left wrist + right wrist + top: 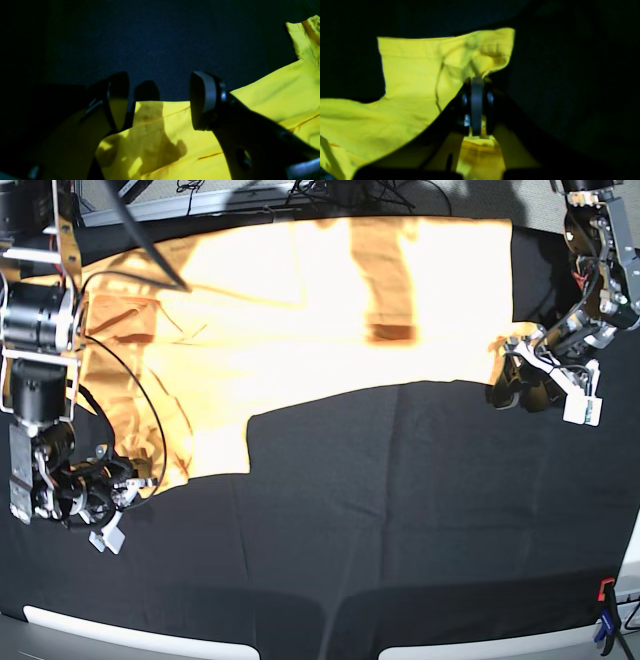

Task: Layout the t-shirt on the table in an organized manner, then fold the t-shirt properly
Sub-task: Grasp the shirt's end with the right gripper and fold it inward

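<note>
A: Closest to the lens, what's there?
B: The right hand [477,83], jaws pressed together on a sleeve edge of the t-shirt [415,75].
A: And the left hand [160,100]?
B: Jaws spread wide, nothing between them, poised over the shirt's hem corner.
A: Where's the shirt?
B: Spread along the far side of the black desk [400,510], one sleeve reaching toward the near side by the right hand.
</note>
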